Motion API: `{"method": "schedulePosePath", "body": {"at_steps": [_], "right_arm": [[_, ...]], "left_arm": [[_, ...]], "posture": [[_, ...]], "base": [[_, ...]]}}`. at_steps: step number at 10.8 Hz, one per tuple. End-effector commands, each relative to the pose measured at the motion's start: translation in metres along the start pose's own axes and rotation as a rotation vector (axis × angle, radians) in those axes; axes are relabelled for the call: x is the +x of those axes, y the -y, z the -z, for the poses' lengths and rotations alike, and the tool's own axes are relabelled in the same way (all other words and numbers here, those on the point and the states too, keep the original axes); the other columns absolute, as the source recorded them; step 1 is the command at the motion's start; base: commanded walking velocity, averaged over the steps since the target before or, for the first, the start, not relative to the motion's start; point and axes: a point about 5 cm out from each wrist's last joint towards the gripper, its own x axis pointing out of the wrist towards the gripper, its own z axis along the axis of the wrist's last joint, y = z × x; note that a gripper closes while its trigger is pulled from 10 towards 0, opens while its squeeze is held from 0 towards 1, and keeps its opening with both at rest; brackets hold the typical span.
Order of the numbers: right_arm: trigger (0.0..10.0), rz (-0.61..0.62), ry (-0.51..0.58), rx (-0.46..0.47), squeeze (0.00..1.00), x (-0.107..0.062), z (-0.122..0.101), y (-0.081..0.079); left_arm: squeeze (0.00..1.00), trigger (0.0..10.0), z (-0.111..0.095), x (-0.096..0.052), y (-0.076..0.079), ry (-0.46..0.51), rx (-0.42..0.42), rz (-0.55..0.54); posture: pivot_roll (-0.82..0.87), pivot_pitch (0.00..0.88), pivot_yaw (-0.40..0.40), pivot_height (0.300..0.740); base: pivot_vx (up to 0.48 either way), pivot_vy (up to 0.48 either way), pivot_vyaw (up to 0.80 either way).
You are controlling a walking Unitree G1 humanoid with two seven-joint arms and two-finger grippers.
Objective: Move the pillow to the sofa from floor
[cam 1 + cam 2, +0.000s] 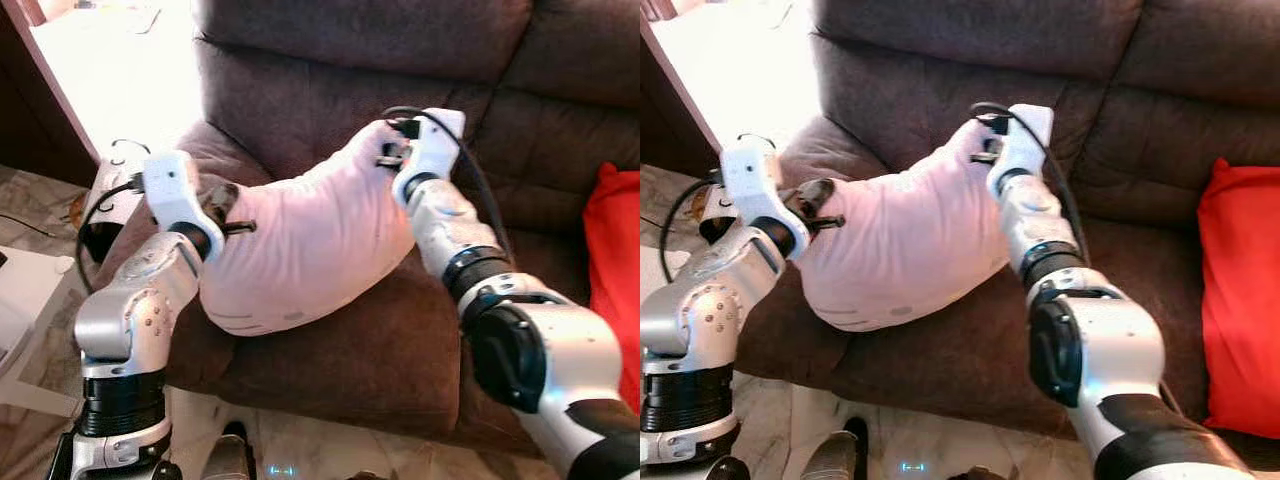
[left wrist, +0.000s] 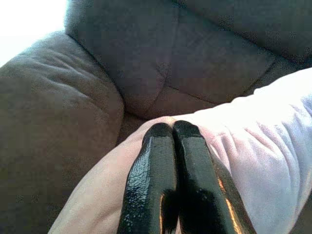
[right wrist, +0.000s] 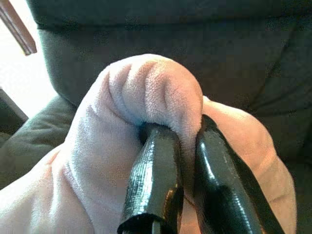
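Over the sofa (image 1: 400, 340) seat I held the pillow (image 1: 300, 250), left pincer (image 2: 173, 134) pressed together on one end, right pincer (image 3: 187, 141) pinching a fold at the other, so it hung level for setting down.

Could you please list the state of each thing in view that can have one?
Pink pillow: held by the right gripper over the sofa seat, its lower edge on the cushion.
Left gripper: shut, pressed against the pillow's end.
Right gripper: shut on a fold of the pillow.
Brown sofa: seat partly covered by the pillow.
Red cushion: propped against the sofa back.
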Motion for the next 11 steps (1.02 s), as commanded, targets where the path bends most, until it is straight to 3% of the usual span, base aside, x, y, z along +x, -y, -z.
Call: {"method": "schedulePosePath", "body": {"at_steps": [1, 3, 6, 7, 8, 9, 10, 11], "right_arm": [[10.0, -0.070, -0.047, -0.007, 0.00, -0.001, 0.015, -0.015], [10.0, -0.131, -0.073, -0.023, 0.00, -0.003, 0.026, -0.030], [10.0, -0.139, -0.110, -0.039, 0.00, -0.005, 0.038, -0.031], [10.0, -0.142, -0.114, -0.037, 0.00, -0.005, 0.039, -0.031], [10.0, -0.149, -0.114, -0.032, 0.58, -0.005, 0.039, -0.031], [10.0, -0.155, -0.118, -0.043, 1.00, -0.006, 0.040, -0.032], [10.0, -0.153, -0.119, -0.048, 0.00, -0.006, 0.040, -0.032], [10.0, -0.150, -0.120, -0.047, 0.00, -0.006, 0.041, -0.032]], "left_arm": [[0.00, 10.0, -0.011, -0.004, 0.009, 0.059, 0.010, 0.032], [0.00, 10.0, -0.019, -0.004, 0.000, 0.124, -0.005, -0.055], [0.00, 10.0, -0.002, -0.001, 0.002, 0.082, 0.022, -0.093], [0.44, 10.0, -0.001, -0.001, 0.004, 0.083, 0.027, -0.093], [1.00, 10.0, -0.001, -0.001, 0.004, 0.084, 0.023, -0.094], [1.00, 10.0, 0.000, -0.001, 0.003, 0.086, 0.023, -0.097], [1.00, 10.0, -0.001, -0.001, 0.003, 0.087, 0.023, -0.099], [1.00, 10.0, -0.001, -0.001, 0.003, 0.089, 0.025, -0.099]], "posture": [[0.29, 0.236, -0.118, 0.740], [0.29, 0.246, -0.120, 0.740], [0.28, 0.256, -0.122, 0.740], [0.28, 0.259, -0.123, 0.740], [0.27, 0.259, -0.123, 0.740], [0.27, 0.261, -0.123, 0.740], [0.27, 0.261, -0.123, 0.740], [0.28, 0.262, -0.122, 0.740]], "base": [[0.000, 0.000, 0.00], [0.000, 0.000, 0.00], [0.000, 0.000, 0.00], [0.000, 0.000, 0.00], [0.000, 0.000, 0.00], [0.000, 0.000, 0.00], [0.000, 0.000, 0.00], [0.000, 0.000, 0.00]]}}
